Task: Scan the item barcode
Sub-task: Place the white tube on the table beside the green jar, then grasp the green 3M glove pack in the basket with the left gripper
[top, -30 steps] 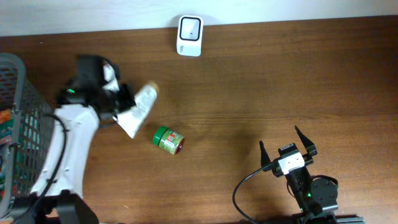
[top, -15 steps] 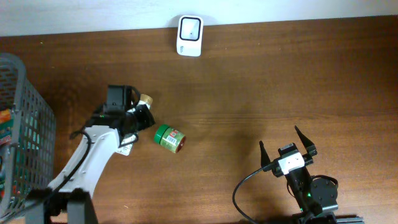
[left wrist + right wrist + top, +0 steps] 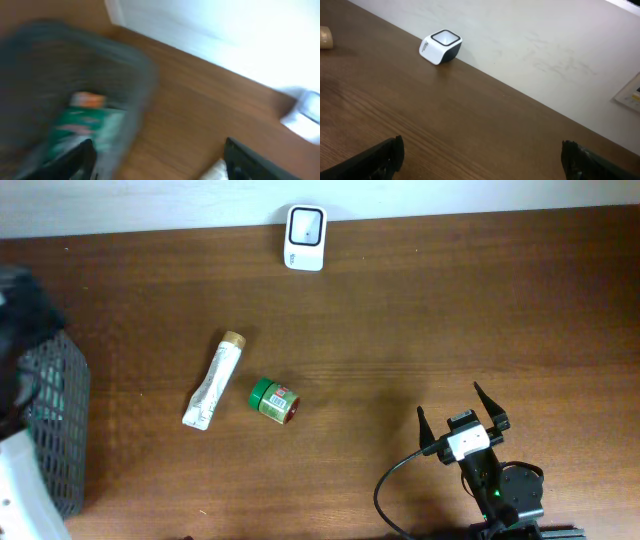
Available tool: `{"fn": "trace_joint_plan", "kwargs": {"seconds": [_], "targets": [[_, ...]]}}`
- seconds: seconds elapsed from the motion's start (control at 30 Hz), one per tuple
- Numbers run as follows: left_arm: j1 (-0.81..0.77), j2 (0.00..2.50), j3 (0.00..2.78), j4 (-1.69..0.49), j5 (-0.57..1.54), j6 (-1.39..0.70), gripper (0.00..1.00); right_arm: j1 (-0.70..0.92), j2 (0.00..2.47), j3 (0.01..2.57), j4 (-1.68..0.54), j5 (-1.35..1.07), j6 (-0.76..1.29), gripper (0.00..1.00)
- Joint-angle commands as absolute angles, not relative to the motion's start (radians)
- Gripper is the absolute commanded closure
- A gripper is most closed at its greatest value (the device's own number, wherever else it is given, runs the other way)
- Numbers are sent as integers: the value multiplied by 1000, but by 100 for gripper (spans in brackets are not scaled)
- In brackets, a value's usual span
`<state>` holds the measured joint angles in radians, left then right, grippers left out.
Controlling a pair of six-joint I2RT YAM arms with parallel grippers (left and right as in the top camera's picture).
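i see the tube (image 3: 212, 382) lying flat on the table (image 3: 450, 300), just left of the green jar (image 3: 272, 401), well apart from the scanner (image 3: 304, 224). my left gripper (image 3: 158, 144) gapes empty near the basket (image 3: 55, 430). the right gripper (image 3: 450, 402) stands wide, empty.

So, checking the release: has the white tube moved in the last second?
Yes. The white tube has shifted slightly toward the near edge and lies free, just left of the green jar, which stayed put.
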<state>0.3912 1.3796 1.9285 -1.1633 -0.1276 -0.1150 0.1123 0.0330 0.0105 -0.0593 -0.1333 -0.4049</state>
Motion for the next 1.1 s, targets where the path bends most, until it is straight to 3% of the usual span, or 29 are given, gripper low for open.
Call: {"fn": "trace_joint_plan", "kwargs": {"seconds": [0.0, 0.23, 0.5, 0.7, 0.93, 1.03, 1.07], "targets": [[579, 1409, 1927, -1172, -244, -89, 18, 117, 28, 6, -65, -145, -411, 2], [844, 1625, 1861, -1172, -222, -159, 22, 117, 28, 6, -65, -145, -411, 2], [854, 1835, 1637, -1093, -252, -67, 30, 117, 28, 6, -65, -145, -411, 2], [854, 1881, 1470, -908, -88, 152, 27, 117, 28, 6, -65, -145, -411, 2], [854, 1974, 1433, -862, -97, 197, 25, 117, 28, 6, -65, -145, -411, 2], [854, 2009, 1422, -864, -198, 197, 35, 117, 28, 6, -65, -145, -411, 2], [854, 2013, 1422, -864, -208, 196, 43, 117, 28, 6, -65, -145, -411, 2]]}}
